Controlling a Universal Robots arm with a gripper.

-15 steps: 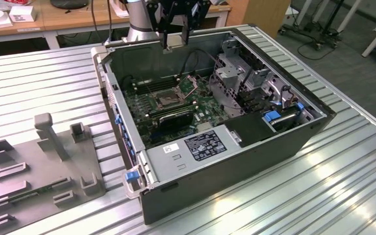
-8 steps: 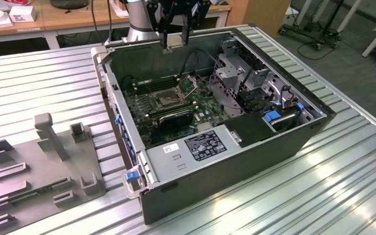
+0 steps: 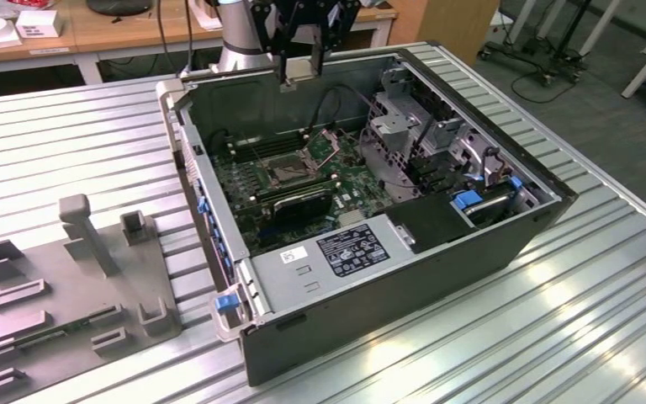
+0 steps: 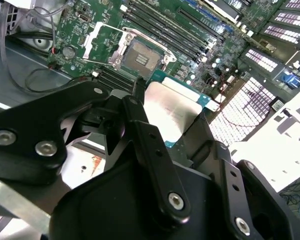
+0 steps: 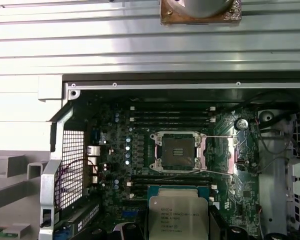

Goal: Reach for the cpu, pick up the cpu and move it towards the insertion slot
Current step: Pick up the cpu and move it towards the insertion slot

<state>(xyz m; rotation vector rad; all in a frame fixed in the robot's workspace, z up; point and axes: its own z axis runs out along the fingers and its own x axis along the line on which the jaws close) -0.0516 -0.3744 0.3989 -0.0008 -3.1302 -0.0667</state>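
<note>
The jaws are clamped on the cpu (image 4: 172,107); in the second wrist view the two black fingers (image 4: 150,145) close on opposite edges of the chip, its pale metal face tilted up between them; in the first wrist view the cpu (image 5: 178,214) shows the same silvery lid framed by a thin green rim, held clear of the board beneath it. The gripper (image 3: 300,69) hangs above the rear wall of the open case (image 3: 413,278) in the exterior view, with the chip a small pale square at its tip, well above the motherboard (image 3: 289,181).

So the reach and the pick are done, judging from the chip being off any surface and gripped; the carry is under way but not finished. The slot (image 5: 179,151) lies open just beyond the chip in the first wrist view, its dark centre bare, its metal bracket swung aside; in the second wrist view the slot (image 4: 142,57) sits apart from the chip's leading edge, with black memory slots (image 4: 162,30) running beside it; in the exterior view the slot (image 3: 282,172) is near the middle of the board, lower than the gripper and toward the camera. The chip is not yet over the slot and not yet lowered; the grey fixture (image 3: 65,295) on the table (image 3: 592,320), at the exterior view's left, stands well apart from the case.
</note>
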